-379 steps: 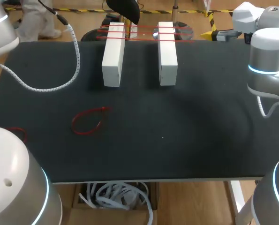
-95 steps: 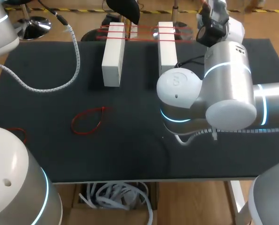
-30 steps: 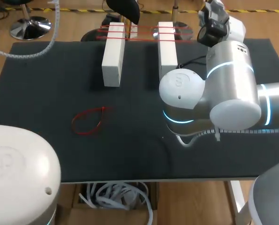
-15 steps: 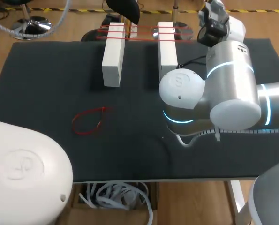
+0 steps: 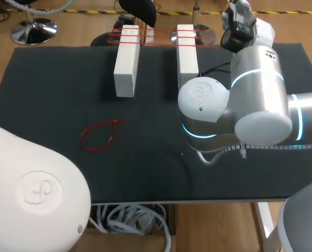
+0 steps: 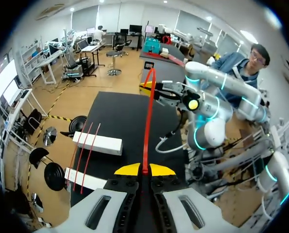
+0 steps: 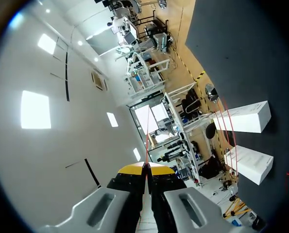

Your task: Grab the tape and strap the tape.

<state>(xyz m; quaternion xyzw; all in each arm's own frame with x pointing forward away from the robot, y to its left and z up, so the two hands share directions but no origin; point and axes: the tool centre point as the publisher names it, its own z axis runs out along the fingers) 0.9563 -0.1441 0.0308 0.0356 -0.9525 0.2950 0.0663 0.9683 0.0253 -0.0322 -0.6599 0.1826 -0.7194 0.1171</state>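
In the left wrist view my left gripper (image 6: 144,170) is shut on a red tape band (image 6: 147,121), which sticks out ahead, its far end bent over. My right gripper (image 7: 146,167) is shut on a thin red strand of tape (image 7: 147,148). Whether both hold the same band I cannot tell. Two white blocks (image 5: 127,60) (image 5: 187,58) stand at the back of the table, with red bands (image 5: 156,38) stretched across their far ends. Another red tape loop (image 5: 98,135) lies loose on the black mat. My right arm (image 5: 255,94) reaches over the right half of the table.
My left arm's big white joint (image 5: 35,194) covers the mat's front left corner. The black mat (image 5: 145,157) lies between the loose loop and my right arm. A box of white cables (image 5: 129,220) sits under the front edge.
My left arm's white joint has swung further into the front left corner and to the right. The cable at the back left has moved up to the picture's top edge. My right arm has risen and moved in over the table.
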